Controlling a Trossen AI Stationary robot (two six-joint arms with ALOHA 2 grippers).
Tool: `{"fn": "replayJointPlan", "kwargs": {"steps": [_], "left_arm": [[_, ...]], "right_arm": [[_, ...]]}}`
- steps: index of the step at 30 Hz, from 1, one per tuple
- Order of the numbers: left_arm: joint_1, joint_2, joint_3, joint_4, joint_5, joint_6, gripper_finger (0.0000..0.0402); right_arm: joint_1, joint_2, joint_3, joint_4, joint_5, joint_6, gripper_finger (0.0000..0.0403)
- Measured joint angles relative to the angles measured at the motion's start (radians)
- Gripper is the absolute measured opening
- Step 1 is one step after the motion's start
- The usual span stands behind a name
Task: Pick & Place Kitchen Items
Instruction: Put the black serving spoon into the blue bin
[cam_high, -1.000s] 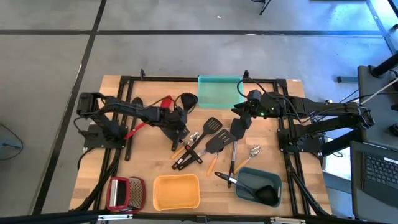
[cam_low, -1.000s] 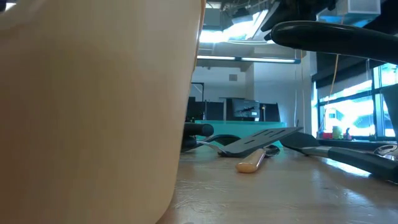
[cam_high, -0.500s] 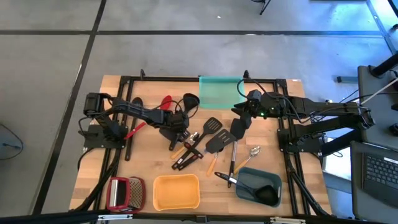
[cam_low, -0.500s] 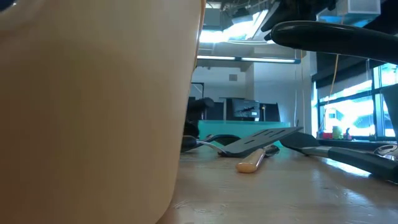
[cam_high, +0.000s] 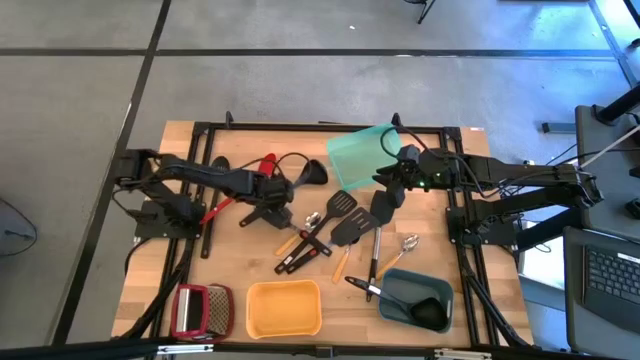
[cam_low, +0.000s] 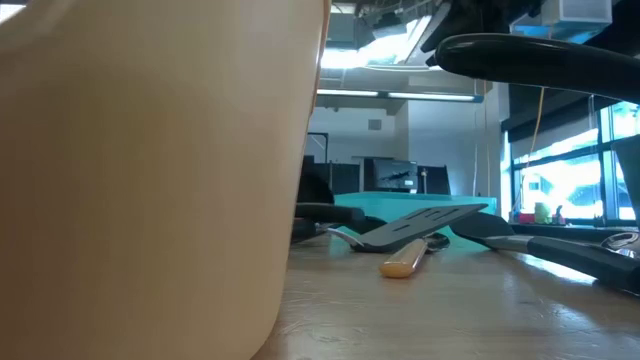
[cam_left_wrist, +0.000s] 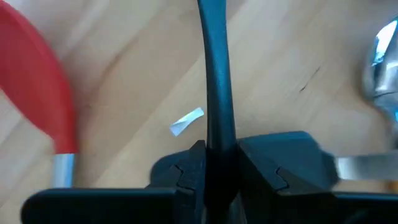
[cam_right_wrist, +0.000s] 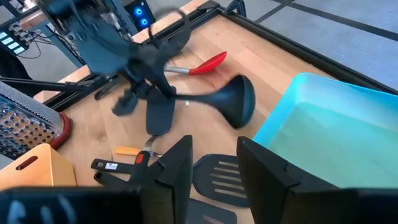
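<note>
Near edge of the table: red-framed grater at the left corner, yellow tray beside it, grey-blue tray to the right with a black utensil head lying in it.

Mid-table pile: black slotted turners, an orange/wood-handled tool, small shiny metal spoon, all lying flat and overlapping. Low view shows a wood handle end resting on the board and a slotted blade propped above it.

Left gripper is left of centre, clamped on the black ladle. Left wrist view: both fingers pressed onto the thin black handle, which runs straight out from between them. Ladle is all matte black, slim handle, round deep bowl; the bowl sits just left of the teal tray, and in the right wrist view it looks slightly off the wood, can't tell for certain.

Red spoon lies just behind the left gripper: glossy red bowl, metal neck, red handle.

Right gripper hangs over the table by the teal tray's right corner, jaws apart, holding nothing. Teal tray is skewed at the far edge.
</note>
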Motion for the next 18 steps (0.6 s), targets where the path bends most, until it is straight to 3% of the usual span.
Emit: {"fn": "replayJointPlan", "kwargs": {"steps": [4, 7, 11, 18], "left_arm": [[0.0, -0.108, 0.0, -0.008, 0.084, 0.04, 0.0034], [0.0, -0.183, 0.001, 0.015, 0.233, 0.087, 0.0034], [-0.002, -0.242, 0.033, 0.027, 0.416, 0.087, 0.0034], [-0.017, -0.237, 0.146, 0.03, 0.48, 0.098, 0.0034]], "right_arm": [[0.0, 0.0, 0.0, -0.025, 0.0, -0.001, 0.0129], [0.0, 0.0, 0.0, -0.05, -0.009, -0.002, 0.0129], [0.0, 0.0, 0.0, -0.084, -0.102, -0.001, 0.0129], [0.0, 0.0, 0.0, -0.131, -0.234, 0.001, 0.0129]]}}
